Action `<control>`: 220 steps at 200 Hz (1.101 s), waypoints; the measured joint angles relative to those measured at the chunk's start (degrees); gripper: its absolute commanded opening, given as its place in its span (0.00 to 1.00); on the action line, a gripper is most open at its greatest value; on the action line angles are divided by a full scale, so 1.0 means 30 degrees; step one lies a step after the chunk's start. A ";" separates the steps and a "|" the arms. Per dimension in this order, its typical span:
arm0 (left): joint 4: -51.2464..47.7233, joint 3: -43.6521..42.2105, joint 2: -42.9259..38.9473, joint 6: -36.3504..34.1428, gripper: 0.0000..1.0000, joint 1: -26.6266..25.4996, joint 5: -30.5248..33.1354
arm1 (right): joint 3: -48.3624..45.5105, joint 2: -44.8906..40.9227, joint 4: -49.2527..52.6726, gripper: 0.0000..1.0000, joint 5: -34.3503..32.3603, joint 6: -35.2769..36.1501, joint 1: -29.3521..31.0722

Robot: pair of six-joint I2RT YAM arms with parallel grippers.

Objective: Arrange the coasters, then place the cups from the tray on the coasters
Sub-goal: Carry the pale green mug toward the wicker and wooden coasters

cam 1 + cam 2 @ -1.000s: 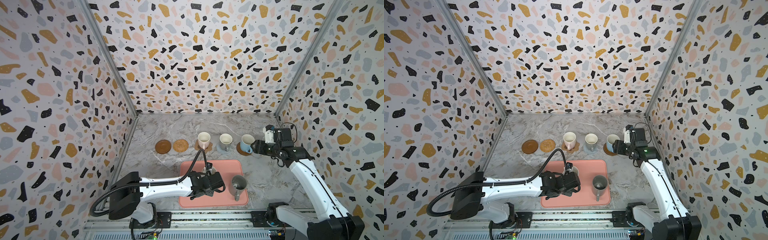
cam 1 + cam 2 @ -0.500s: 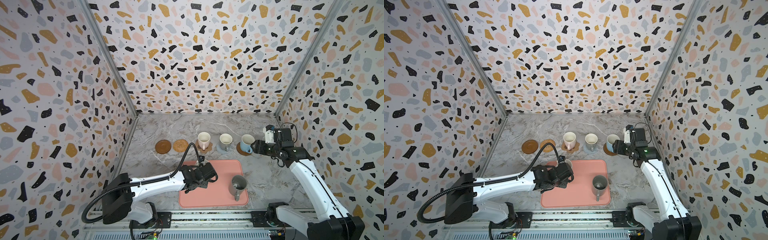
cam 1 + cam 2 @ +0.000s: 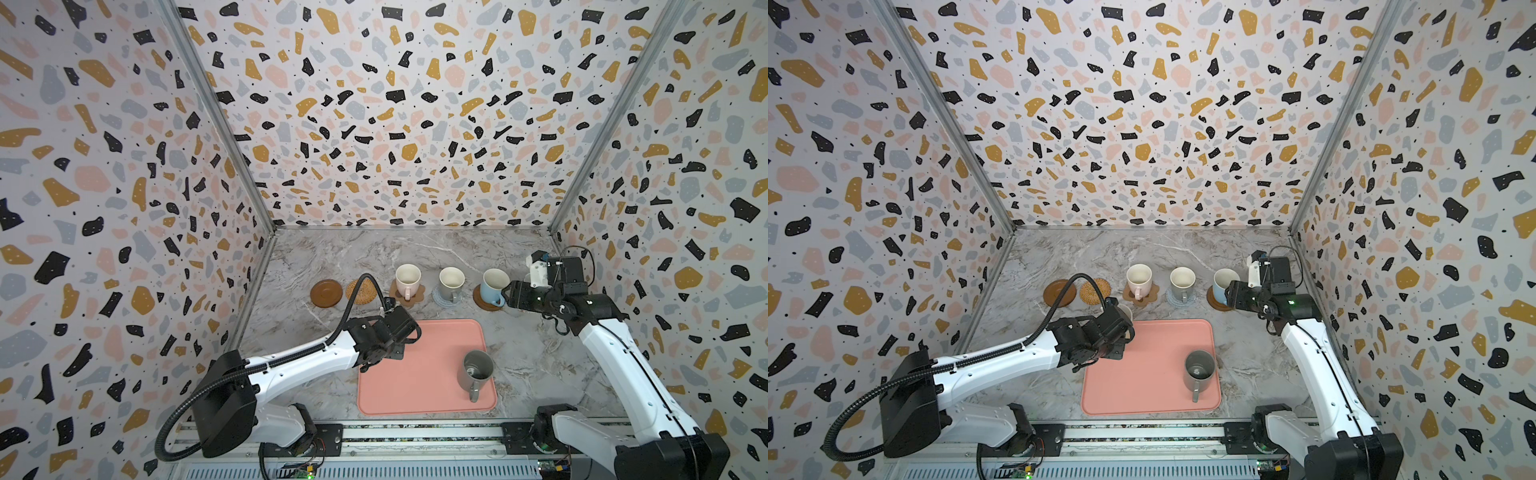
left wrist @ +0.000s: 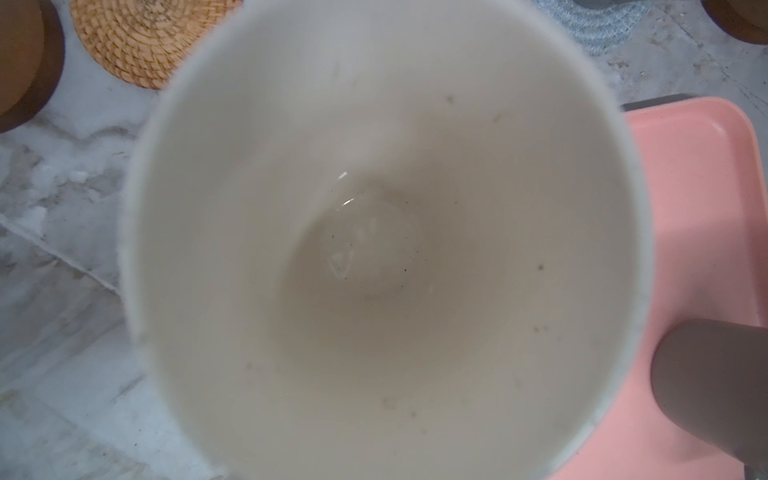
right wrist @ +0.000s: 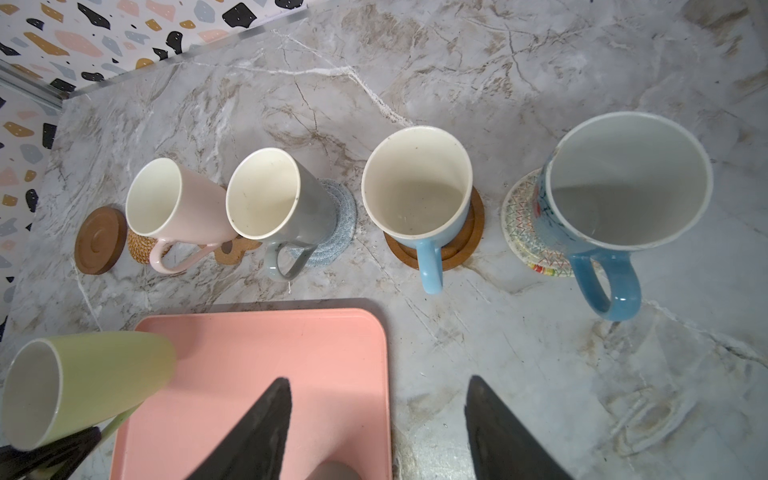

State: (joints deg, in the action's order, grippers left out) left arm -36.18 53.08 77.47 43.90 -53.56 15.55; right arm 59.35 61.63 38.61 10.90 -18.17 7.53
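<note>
My left gripper point(image 3: 397, 332) is shut on the light green cup point(image 5: 83, 382), holding it over the far left corner of the pink tray point(image 3: 419, 374). The cup's cream inside point(image 4: 374, 249) fills the left wrist view. A dark grey cup point(image 3: 476, 370) stands on the tray. Pink point(image 3: 408, 279), grey-beige point(image 3: 451, 281) and light blue point(image 3: 494, 286) cups sit on coasters in the back row. A second light blue cup point(image 5: 623, 199) sits on a cream woven coaster point(image 5: 519, 216). The brown disc point(image 3: 326, 293) and rattan coaster point(image 3: 360, 291) are bare. My right gripper point(image 5: 378, 379) is open beside the light blue cups.
The left arm's black cable point(image 3: 357, 291) loops over the rattan coaster in the top views. Patterned walls point(image 3: 232, 249) close in the marble table point(image 3: 532, 353) on three sides. The arm bases ride a rail point(image 3: 415, 436) at the front.
My left arm has carried the green cup from the middle-left of the tray toward its far left corner. The right arm has not moved.
</note>
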 measured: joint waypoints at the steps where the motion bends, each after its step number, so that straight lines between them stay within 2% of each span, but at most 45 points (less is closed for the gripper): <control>1: 0.0000 -0.0007 0.0000 -0.0015 0.15 0.0015 -0.0022 | 0.0000 0.0000 0.0000 0.68 0.0000 0.0000 0.0000; 111: -0.0080 0.0401 0.0160 -0.2528 0.15 0.3555 -0.1042 | -0.0015 -0.0175 0.0146 0.68 -0.0007 -0.0080 0.0036; 220: 0.0270 0.3082 0.2841 -0.5268 0.15 0.7286 -0.1654 | -0.0015 -0.0175 0.0255 0.68 -0.0138 -0.0204 0.0036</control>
State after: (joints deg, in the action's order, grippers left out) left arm -35.38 62.33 86.00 28.10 -31.70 10.59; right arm 59.31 61.10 39.38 10.48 -18.79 7.64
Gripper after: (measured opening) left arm 0.160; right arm 0.685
